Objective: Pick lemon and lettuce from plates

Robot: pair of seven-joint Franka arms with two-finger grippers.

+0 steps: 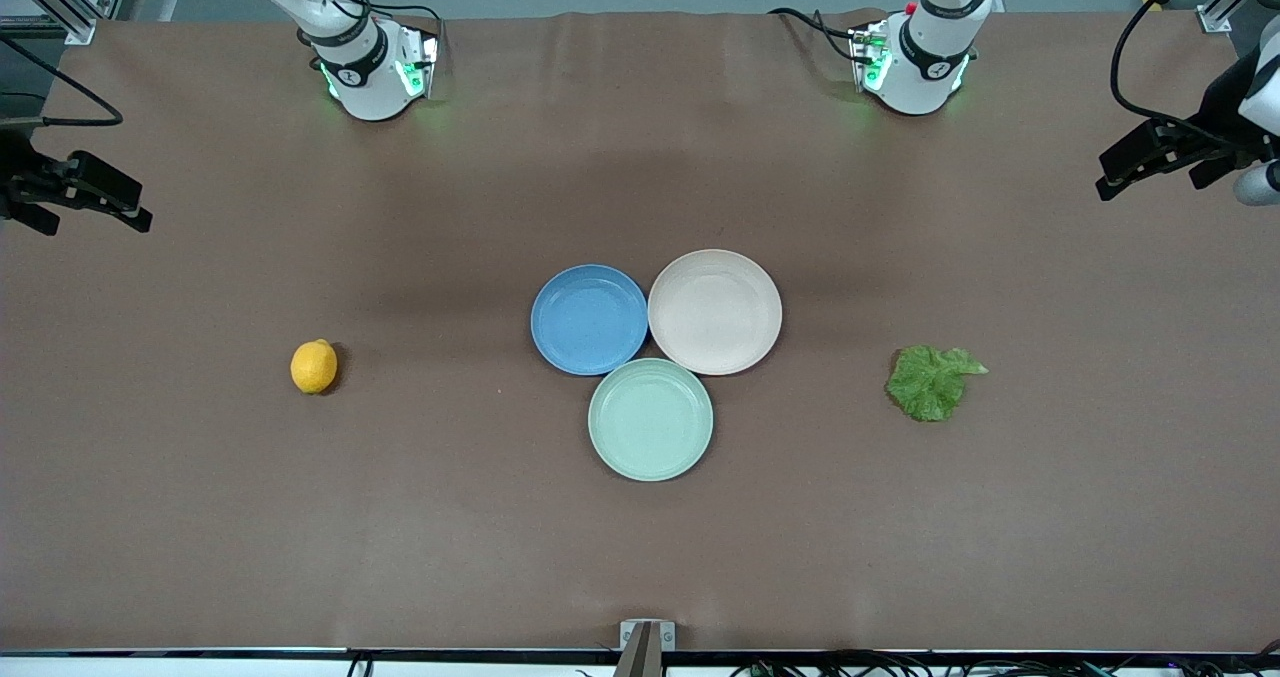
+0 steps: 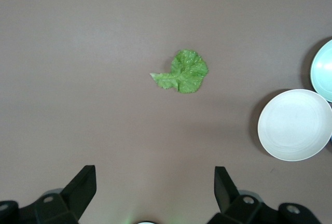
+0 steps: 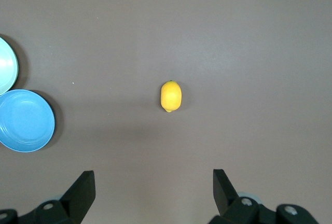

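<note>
The lemon (image 1: 314,366) lies on the bare table toward the right arm's end, off any plate; it also shows in the right wrist view (image 3: 171,96). The lettuce (image 1: 932,382) lies flat on the table toward the left arm's end, and shows in the left wrist view (image 2: 183,72). The blue plate (image 1: 589,318) and the beige-pink plate (image 1: 715,311) sit empty side by side at mid-table. My right gripper (image 1: 90,205) (image 3: 153,175) is open and empty, high over the right arm's end. My left gripper (image 1: 1150,169) (image 2: 154,175) is open and empty, high over the left arm's end.
A pale mint-green plate (image 1: 650,419) sits empty, touching the other two plates and nearer the front camera. The arm bases (image 1: 372,69) (image 1: 917,65) stand along the table's back edge. A camera mount (image 1: 645,639) sits at the front edge.
</note>
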